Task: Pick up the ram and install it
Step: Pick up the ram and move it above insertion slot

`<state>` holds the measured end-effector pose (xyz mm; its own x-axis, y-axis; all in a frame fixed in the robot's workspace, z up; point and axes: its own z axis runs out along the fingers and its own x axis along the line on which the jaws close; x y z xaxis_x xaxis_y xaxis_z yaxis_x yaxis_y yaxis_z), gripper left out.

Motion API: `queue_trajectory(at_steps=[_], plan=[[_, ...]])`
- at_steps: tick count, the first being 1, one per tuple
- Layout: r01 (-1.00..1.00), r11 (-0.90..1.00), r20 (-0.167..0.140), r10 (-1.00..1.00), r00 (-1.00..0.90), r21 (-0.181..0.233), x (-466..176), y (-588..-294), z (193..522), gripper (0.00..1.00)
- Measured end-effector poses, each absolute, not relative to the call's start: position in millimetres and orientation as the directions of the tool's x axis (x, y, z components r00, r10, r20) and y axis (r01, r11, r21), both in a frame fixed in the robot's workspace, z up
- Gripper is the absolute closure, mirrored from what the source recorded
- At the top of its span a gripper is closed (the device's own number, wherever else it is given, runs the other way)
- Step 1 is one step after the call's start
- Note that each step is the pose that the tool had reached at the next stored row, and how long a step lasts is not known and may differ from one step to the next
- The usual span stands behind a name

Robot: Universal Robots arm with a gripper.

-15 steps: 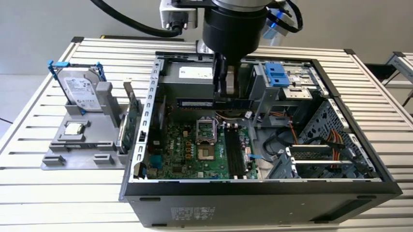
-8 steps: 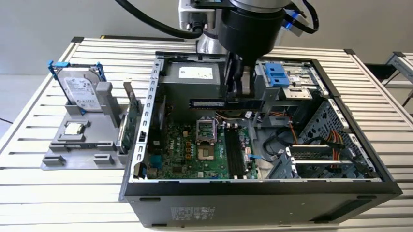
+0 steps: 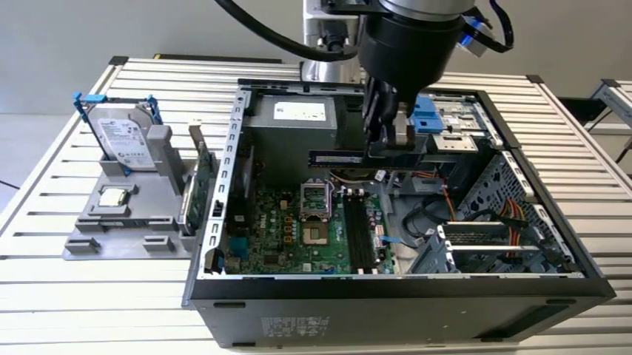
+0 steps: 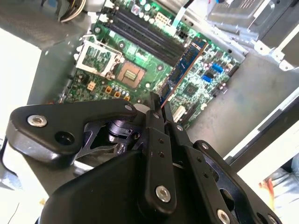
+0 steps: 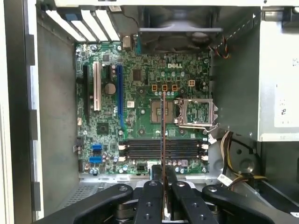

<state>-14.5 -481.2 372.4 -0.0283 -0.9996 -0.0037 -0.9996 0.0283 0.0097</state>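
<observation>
- The computer case [image 3: 395,303] lies open on its side on the slatted table [image 3: 59,274], so it can be reached straight from above. Its walls and drive cage are best given room as the arm descends.
- The motherboard [image 3: 286,237] lies flat in the bottom of the case, and it should take force only at the slot.
- The gripper [image 3: 392,148] is held above the inside of the case, its fingers closed narrowly on one end of the ram. The grip is judged off-centre, so pressure is best applied evenly along the stick, not at the held end alone.
- The memory slots [image 5: 140,148] are seen as dark parallel strips beside the open processor socket [image 5: 196,112]. All appear empty, and the end clips cannot be judged open or shut.
- The yellow cables [image 5: 233,161] lie near one end of the slots and should be kept clear of the stick.
- The ram [image 3: 334,157] is carried in the air well above the board, jutting from the fingers toward the exterior view's left. In the first wrist view it is seen edge-on [image 5: 163,135], crossing the slots. It seems to need turning parallel to a slot, with its notch matched, before any pressing.
</observation>
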Motion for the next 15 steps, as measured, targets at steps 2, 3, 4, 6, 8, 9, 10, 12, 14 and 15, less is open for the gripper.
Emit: queue_trajectory(at_steps=[2, 3, 4, 6, 8, 9, 10, 12, 14, 15], plan=[[-0.999, 0.032, -0.004, -0.999, -0.032, 0.010, -11.0, -481.2, 372.4, 1.00], [-0.999, 0.033, -0.004, -0.999, -0.033, 0.010, -9.3, -481.2, 372.4, 1.00], [-0.999, 0.035, -0.004, -0.999, -0.035, 0.010, -7.7, -481.2, 372.4, 1.00], [-0.999, 0.039, -0.004, -0.999, -0.039, 0.010, -4.4, -481.2, 372.4, 1.00], [-0.999, 0.042, -0.004, -0.999, -0.042, 0.010, -0.2, -481.2, 372.4, 1.00], [-0.999, 0.043, -0.004, -0.999, -0.043, 0.010, 1.8, -481.2, 372.4, 1.00], [-0.999, 0.044, -0.004, -0.999, -0.044, 0.010, 3.8, -481.1, 372.4, 1.00], [-0.999, 0.045, -0.004, -0.999, -0.045, 0.010, 6.4, -481.1, 372.4, 1.00], [-0.999, 0.045, -0.004, -0.999, -0.045, 0.010, 8.0, -481.0, 372.4, 1.00], [-0.999, 0.045, -0.004, -0.999, -0.045, 0.010, 9.0, -480.8, 372.4, 1.00]])
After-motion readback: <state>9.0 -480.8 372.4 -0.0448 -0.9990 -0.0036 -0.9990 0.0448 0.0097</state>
